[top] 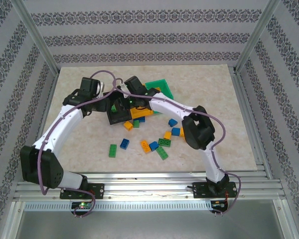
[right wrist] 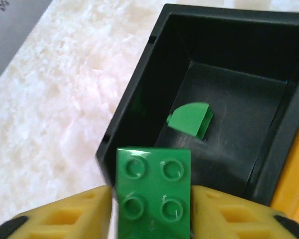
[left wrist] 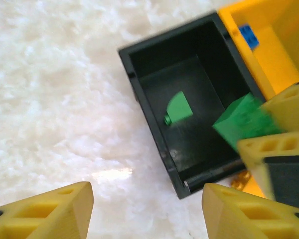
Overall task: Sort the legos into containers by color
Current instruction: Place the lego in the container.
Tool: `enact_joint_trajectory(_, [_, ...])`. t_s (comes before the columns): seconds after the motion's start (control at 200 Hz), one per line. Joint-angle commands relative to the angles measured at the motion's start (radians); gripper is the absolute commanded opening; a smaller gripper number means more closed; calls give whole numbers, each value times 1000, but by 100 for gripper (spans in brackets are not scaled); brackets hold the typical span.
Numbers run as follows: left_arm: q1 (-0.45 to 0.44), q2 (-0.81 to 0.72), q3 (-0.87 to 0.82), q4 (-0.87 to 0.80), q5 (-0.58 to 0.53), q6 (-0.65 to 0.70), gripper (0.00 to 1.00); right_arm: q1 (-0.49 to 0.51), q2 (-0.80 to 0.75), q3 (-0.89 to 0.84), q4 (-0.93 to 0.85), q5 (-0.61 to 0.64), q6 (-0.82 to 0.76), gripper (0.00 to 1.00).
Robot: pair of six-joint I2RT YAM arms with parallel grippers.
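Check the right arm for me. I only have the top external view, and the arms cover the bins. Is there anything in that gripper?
Observer: Yes. A green brick sits between the fingertips of the right gripper. I can't tell if it is clamped or let go.
Operator: Over which bin?
Observer: The black bin. One green rounded piece lies on its floor.
Operator: And the left gripper?
Observer: The left gripper is open and empty, over bare table beside the black bin.
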Motion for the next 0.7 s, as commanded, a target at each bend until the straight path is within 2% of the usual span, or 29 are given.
enact_joint_trajectory(0.0, [11,-23,-17,82,-17,-26,59,5,36,76,-45,15,-7,50])
enact_joint_trajectory(0.06, [12,-16,-16,80,-10,-26,59,5,22,49,-37,17,-8,57])
enact_joint_trajectory(0.13, [14,6,-3,65,2,-28,59,4,-21,-21,-10,17,-13,59])
enact_joint_trajectory(0.335, [19,92,35,21,48,-50,59,-2,-208,-307,28,34,-48,52])
enact_joint_trajectory(0.51, [63,200,73,-6,210,-106,59,-4,-309,-506,50,30,-46,52])
enact_joint_trajectory(0.695, [93,296,90,-16,312,-133,59,-9,-288,-550,47,46,-39,53])
